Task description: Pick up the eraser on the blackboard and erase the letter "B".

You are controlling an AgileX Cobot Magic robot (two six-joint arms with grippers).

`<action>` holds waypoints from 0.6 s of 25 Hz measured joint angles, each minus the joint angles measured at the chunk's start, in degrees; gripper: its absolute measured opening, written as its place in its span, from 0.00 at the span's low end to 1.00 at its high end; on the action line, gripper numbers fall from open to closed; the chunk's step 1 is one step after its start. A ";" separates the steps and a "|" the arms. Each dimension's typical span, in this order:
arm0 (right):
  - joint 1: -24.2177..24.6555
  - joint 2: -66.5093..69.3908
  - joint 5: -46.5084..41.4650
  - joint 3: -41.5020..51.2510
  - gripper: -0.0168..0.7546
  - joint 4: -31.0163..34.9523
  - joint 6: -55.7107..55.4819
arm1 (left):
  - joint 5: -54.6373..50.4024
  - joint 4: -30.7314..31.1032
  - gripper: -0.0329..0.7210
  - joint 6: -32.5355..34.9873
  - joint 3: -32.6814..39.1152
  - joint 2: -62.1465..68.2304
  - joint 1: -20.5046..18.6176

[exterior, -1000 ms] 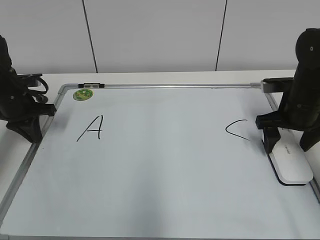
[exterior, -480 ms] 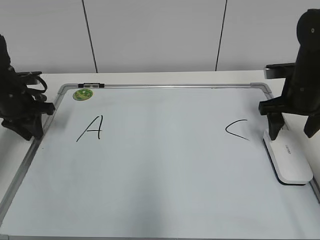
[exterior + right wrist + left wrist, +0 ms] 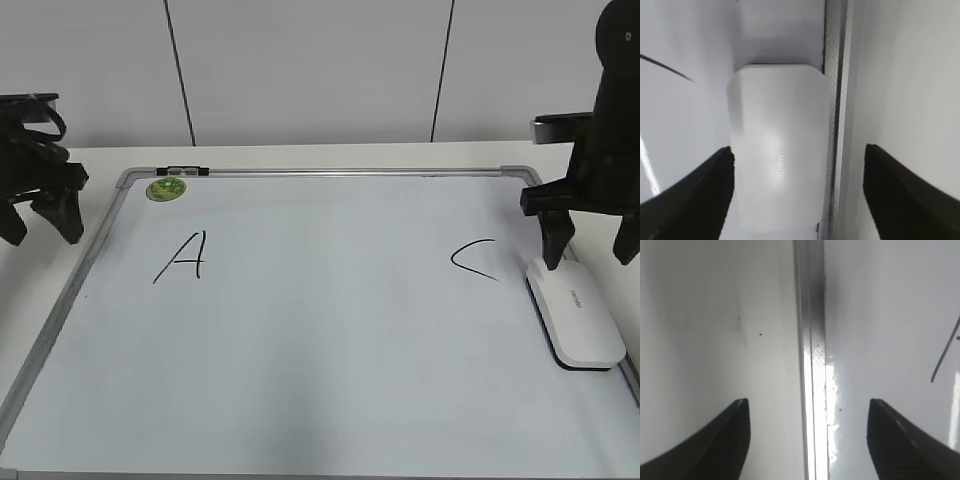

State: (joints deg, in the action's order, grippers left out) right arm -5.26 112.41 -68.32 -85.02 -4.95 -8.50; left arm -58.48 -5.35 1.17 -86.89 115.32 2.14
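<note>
Along the blackboard's (image 3: 300, 330) right edge lies the eraser (image 3: 577, 317), right gripper (image 3: 591, 245) spread above it, partly cropped. Left gripper (image 3: 40, 220) spread at far left. No "B" visible.

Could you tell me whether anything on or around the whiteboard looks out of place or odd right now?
Only one thing: the blackboard shows a black "A" and "C", with bare surface between them and no "B" visible. The eraser lies flat at the right frame, slightly angled, beneath the open right gripper. Nothing looks spilled or damaged.
</note>
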 joint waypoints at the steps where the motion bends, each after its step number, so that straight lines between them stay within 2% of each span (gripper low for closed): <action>1: 0.00 0.00 -0.35 0.00 0.79 0.00 0.00 | -0.96 0.00 0.77 0.00 0.00 -0.14 0.00; 9: -0.51 -2.29 -0.30 2.42 0.79 0.66 0.00 | -3.56 -0.11 0.77 0.04 1.19 -3.24 0.00; 12: -1.46 -7.82 4.02 8.71 0.79 0.77 0.00 | -0.05 0.12 0.77 0.04 6.24 -8.48 0.00; 15: -2.21 -13.89 9.36 16.54 0.79 0.99 -0.47 | 4.16 0.12 0.77 0.04 14.37 -15.02 0.00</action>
State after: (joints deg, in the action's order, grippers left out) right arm -7.48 98.52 -58.97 -68.48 -3.95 -8.96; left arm -54.31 -5.23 1.20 -72.51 100.31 2.14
